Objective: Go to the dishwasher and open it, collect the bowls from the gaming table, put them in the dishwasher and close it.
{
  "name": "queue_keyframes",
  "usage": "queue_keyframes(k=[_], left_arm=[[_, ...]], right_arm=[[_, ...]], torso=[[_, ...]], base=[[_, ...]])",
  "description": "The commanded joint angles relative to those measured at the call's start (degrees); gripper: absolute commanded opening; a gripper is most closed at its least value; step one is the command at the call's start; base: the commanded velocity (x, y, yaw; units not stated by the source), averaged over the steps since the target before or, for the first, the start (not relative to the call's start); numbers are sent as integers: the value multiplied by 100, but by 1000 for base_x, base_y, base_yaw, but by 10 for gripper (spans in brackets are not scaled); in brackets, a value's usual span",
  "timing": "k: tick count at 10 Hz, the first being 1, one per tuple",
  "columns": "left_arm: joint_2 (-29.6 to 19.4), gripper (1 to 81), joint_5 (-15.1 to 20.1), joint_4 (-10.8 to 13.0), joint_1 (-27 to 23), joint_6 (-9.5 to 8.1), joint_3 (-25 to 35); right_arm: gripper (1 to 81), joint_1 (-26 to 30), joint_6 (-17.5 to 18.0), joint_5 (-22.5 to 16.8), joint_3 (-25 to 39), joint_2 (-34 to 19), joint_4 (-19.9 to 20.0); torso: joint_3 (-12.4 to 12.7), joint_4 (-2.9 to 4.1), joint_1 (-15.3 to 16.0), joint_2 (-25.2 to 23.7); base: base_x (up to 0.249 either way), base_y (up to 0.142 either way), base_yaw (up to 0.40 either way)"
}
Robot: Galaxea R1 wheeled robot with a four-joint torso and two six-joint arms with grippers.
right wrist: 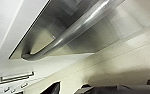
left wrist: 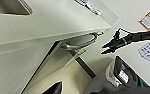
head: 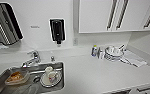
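Note:
The dishwasher has a stainless-steel front and a horizontal steel bar handle, which looms close in the right wrist view. In the left wrist view the same steel front and handle sit between white cabinet fronts, with a dark gap along one edge of the door. My right gripper, black and slim, hangs a short way from the handle's end without touching it, its fingers spread and nothing between them. The bowls and the gaming table are out of view.
In the head view a white counter lies ahead. Its steel sink holds white cups and plates, with a faucet behind. A stack of dishes stands at the back right. White wall cabinets hang above, and drawer handles show below.

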Motion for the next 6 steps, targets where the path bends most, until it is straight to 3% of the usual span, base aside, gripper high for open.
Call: queue_keyframes(k=[1,3,6], left_arm=[[-271,811,82,153,-351,13,180],[-244,811,65,179,-351,22,188],[-183,811,47,206,-369,31,180]], right_arm=[[811,932,818,-561,-281,-14,51],[811,1125,1302,-570,-510,110,59],[811,1354,1584,-552,-625,259,51]], torso=[[0,0,0,0],[-5,0,0,0],[-7,0,2,0]], base=[[0,0,0],[0,0,0],[0,0,0]])
